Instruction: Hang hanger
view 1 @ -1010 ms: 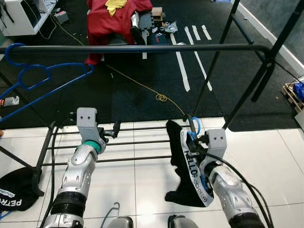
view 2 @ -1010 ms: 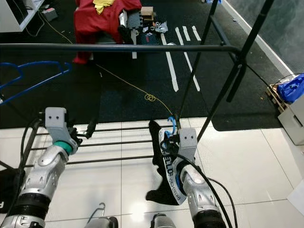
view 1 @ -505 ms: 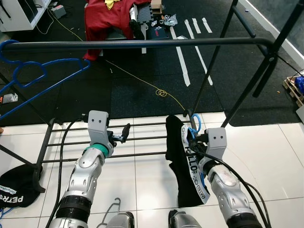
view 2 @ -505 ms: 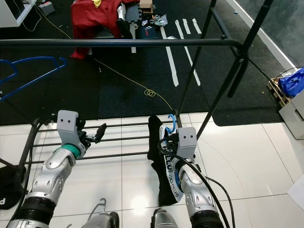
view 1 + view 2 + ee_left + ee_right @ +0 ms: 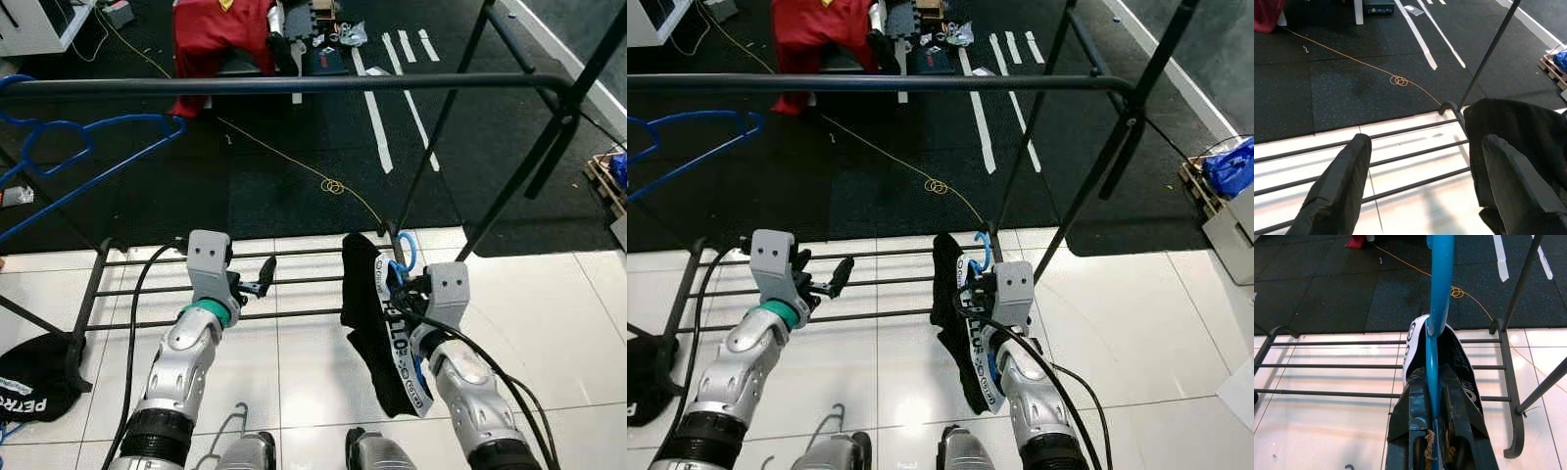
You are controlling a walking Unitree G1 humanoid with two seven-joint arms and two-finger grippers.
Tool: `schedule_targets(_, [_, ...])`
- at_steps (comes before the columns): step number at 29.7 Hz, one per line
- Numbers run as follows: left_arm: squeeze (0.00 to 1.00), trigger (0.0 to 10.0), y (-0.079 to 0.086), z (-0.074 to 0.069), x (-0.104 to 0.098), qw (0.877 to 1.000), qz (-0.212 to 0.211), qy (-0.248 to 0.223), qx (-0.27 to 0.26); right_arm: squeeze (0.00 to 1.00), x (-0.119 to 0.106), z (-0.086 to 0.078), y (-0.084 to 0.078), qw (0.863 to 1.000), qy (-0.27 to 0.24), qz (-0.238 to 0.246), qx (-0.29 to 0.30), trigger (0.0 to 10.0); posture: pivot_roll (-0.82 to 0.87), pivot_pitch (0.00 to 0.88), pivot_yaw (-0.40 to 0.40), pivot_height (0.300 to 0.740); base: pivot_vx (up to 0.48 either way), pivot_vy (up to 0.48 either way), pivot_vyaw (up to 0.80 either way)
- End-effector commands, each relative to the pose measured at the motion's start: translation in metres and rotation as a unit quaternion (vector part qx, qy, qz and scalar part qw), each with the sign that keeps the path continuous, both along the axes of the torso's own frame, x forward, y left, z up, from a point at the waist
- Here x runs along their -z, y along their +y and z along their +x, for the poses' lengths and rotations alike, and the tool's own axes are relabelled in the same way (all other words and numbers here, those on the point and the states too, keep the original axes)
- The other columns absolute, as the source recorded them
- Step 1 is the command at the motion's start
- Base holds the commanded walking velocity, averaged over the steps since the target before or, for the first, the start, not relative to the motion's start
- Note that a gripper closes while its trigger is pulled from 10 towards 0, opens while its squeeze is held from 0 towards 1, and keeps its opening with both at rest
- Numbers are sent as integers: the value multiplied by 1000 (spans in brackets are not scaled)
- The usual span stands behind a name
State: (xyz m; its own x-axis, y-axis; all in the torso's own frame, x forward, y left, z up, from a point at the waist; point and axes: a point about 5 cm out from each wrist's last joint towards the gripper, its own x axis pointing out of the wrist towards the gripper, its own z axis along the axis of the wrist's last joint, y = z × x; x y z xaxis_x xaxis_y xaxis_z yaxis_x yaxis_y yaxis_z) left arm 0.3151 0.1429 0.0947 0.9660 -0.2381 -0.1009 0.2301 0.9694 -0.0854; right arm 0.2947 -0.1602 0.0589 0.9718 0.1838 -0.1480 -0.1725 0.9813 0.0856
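**Inspector:** While the rack's top rail (image 5: 294,85) runs across the upper frame, report the load and who carries it.

**Assessor:** Right gripper (image 5: 1432,396) has its two black fingers pinched together on the neck of a light-blue hanger (image 5: 1439,293). A black garment with white lettering (image 5: 382,328) is draped on it. In the head view the load sits at about five o'clock from frame centre, low, over the white tiles and just beside the rack's lower bars (image 5: 284,284). The hook (image 5: 405,250) points up and away from the robot.

**Inspector:** Left side?

**Assessor:** Left gripper (image 5: 1420,191) holds nothing, fingers spread well apart, at about seven o'clock, just above the lower bars.

**Inspector:** Handling judgement?

**Assessor:** Hanger looks like thin, stiff plastic: light, smooth, likely to twist in a pinch grip. The garment is soft and limp. It hangs unevenly toward the robot's left, so I expect it to swing and pull the hook off line as the arm lifts. It could slide off the shoulders if tilted.

**Inspector:** Grip point?

**Assessor:** The present hold on the neck, just below the hook, seems right. It leaves the hook free to pass over the rail. A dark-blue hanger (image 5: 88,162) hangs off the rail at ten o'clock, so aim right of it.
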Motion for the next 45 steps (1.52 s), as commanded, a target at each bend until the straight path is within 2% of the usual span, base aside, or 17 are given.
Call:
schedule_targets(1, [0,10000,2,-4,6,1000,1,14,3,0,4,-3,-1,1000,8,7,4,10000,13,157,63,740,0,0,0])
schedule_targets(26, [0,10000,1,-6,4,1000,5,17,17,0,5,-5,0,1000,12,19,7,10000,17,157,70,740,-256,0,0])
schedule_targets(41, [0,10000,-1,-11,11,997,21,47,53,0,1,-5,0,999,12,51,7,10000,20,143,75,740,0,0,0])
schedule_targets(45, [0,10000,3,-12,13,996,36,57,50,0,1,-2,-1,997,17,72,7,10000,35,142,84,740,0,0,0])
